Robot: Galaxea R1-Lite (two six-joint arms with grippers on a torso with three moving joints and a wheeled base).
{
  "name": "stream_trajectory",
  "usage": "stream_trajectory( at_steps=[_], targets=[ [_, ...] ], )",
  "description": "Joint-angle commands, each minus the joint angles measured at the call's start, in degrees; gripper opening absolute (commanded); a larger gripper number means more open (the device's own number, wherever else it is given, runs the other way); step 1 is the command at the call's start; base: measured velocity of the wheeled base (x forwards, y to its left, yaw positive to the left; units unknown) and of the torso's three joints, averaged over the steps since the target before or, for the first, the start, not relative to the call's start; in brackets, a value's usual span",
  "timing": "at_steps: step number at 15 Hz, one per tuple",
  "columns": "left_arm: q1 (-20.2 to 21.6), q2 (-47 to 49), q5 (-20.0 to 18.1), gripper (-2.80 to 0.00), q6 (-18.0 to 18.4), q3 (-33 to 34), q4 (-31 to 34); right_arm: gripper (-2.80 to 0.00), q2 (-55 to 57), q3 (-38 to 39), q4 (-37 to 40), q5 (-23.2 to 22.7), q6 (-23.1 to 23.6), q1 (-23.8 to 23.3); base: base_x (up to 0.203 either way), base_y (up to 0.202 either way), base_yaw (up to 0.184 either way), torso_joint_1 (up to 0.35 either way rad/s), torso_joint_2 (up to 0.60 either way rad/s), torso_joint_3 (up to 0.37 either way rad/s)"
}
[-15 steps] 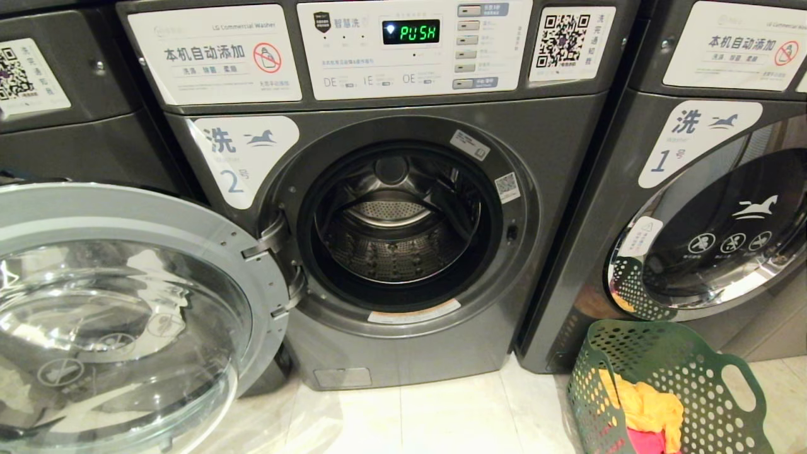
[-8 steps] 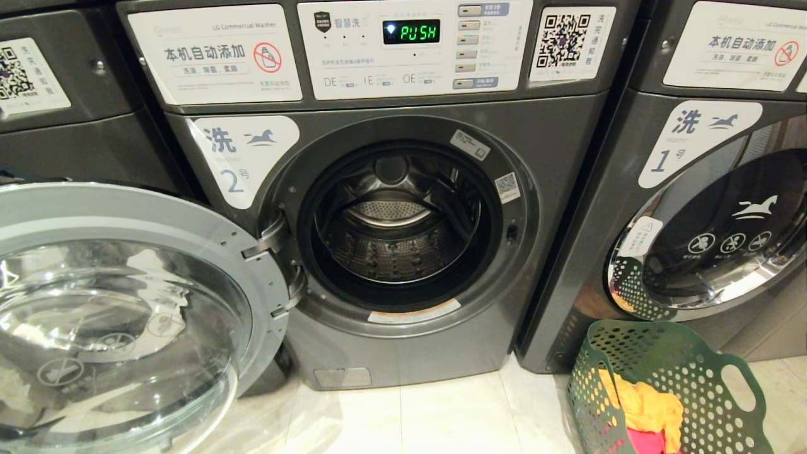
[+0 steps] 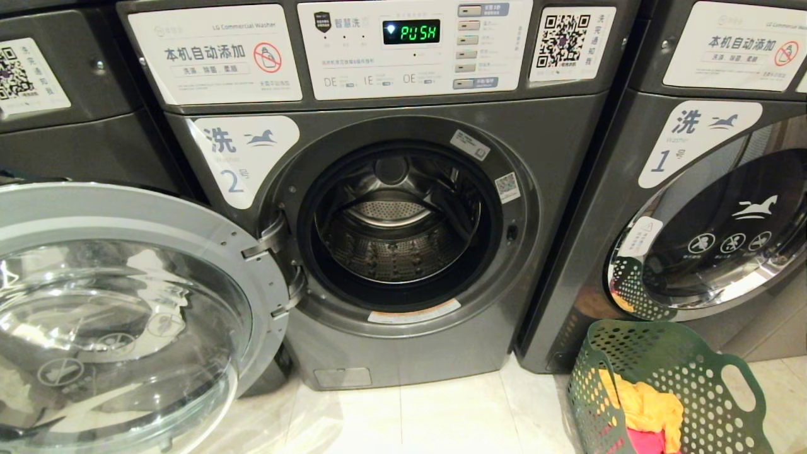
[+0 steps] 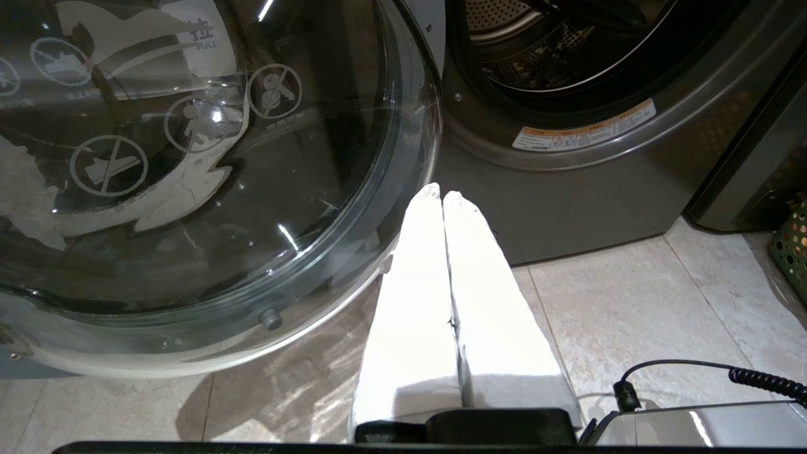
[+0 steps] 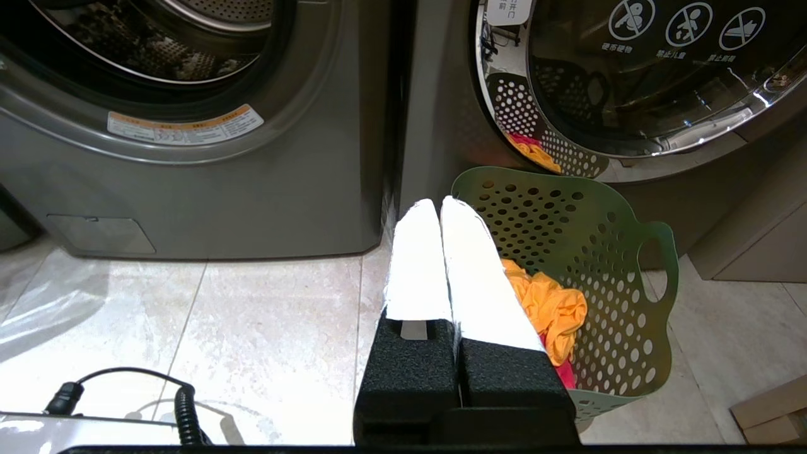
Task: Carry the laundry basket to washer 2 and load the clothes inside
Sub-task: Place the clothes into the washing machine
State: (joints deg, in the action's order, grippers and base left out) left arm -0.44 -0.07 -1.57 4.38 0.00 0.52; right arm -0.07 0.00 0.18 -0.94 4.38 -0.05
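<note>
Washer 2 (image 3: pixel 542 135) stands straight ahead in the head view, its glass door (image 3: pixel 120 309) swung wide open to the left and its drum (image 3: pixel 394 221) empty. The dark green laundry basket (image 3: pixel 687 372) (image 5: pixel 599 252) sits on the floor at the lower right, in front of the neighbouring washer. It holds the clothes (image 3: pixel 646 410) (image 5: pixel 551 309), yellow-orange over pink-red. My left gripper (image 4: pixel 441 195) is shut and empty, low beside the open door's rim. My right gripper (image 5: pixel 439 203) is shut and empty, above the basket's left rim. Neither arm shows in the head view.
The washer labelled 1 (image 3: pixel 668 208) stands to the right with its door closed. Another grey machine (image 3: pixel 69 139) stands to the left behind the open door. Pale floor tiles (image 3: pixel 441 416) lie before washer 2. A cardboard box corner (image 5: pixel 772 410) sits right of the basket.
</note>
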Motion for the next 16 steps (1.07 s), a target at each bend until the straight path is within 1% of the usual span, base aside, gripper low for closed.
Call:
stream_trajectory(
  at_steps=[1, 16],
  targets=[
    [0.0, 0.1, 0.0, -2.80, 0.0, 0.0, 0.0, -2.80, 0.1, 0.0, 0.0, 0.0, 0.0, 0.0, 0.000, 0.000, 0.000, 0.000, 0.00, 0.000],
    [0.0, 0.1, 0.0, -2.80, 0.1, 0.0, 0.0, -2.80, 0.1, 0.0, 0.0, 0.0, 0.1, 0.0, 0.000, 0.000, 0.000, 0.000, 0.00, 0.000]
  ],
)
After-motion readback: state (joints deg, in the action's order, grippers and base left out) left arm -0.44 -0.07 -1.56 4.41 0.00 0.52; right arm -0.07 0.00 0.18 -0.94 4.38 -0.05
